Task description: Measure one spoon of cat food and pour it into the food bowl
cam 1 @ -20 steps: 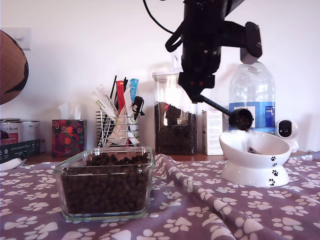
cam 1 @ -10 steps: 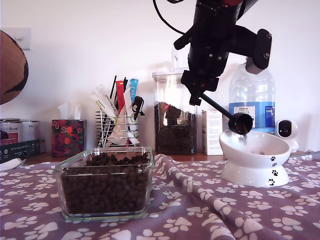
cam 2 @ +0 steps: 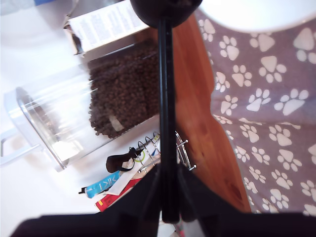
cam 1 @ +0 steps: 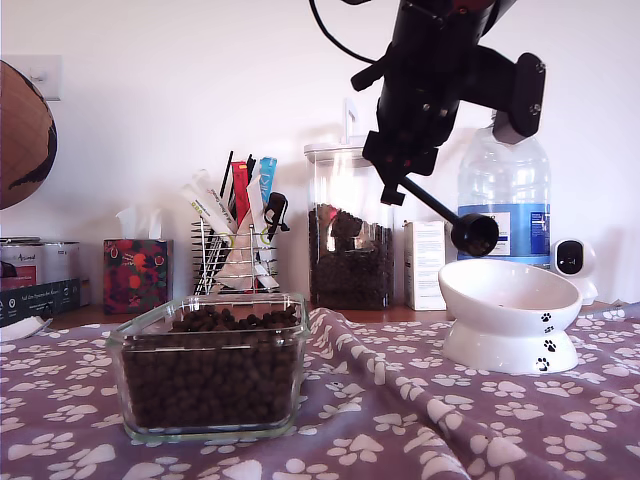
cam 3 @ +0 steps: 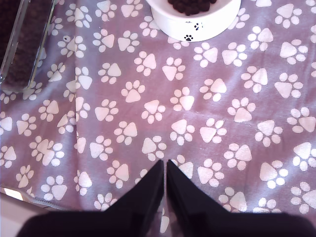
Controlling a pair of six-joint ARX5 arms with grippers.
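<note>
While the frame holds, these are the readings.

First gripper: my first gripper [cam 1: 398, 172], upper centre of the exterior view, is clamped on the handle of the small black plastic measuring spoon [cam 1: 474, 234]; the first wrist view shows its jaws pressed to the thin handle [cam 2: 167, 148].

Spoon: handle slants down toward the exterior view's right; round cup hangs just above the rim of the bowl, not touching it. Cup contents cannot be told.

Food bowl: white ceramic tilted bowl on a paw-printed pedestal [cam 1: 512, 325], lower right of the exterior view; in the second wrist view it sits at the upper centre [cam 3: 195, 17] with dark kibble inside.

Cat food: dark brown round pellets heaped in a square clear glass dish [cam 1: 212, 362], lower left of centre in the exterior view, well apart from the bowl.

Second gripper: my second gripper [cam 3: 165, 190] hangs over the purple paw-print cloth [cam 3: 197, 113], jaws together with nothing between them.

Background: tall clear canister of kibble [cam 1: 343, 225] behind the arm; large water bottle [cam 1: 504, 195] behind the bowl.
</note>
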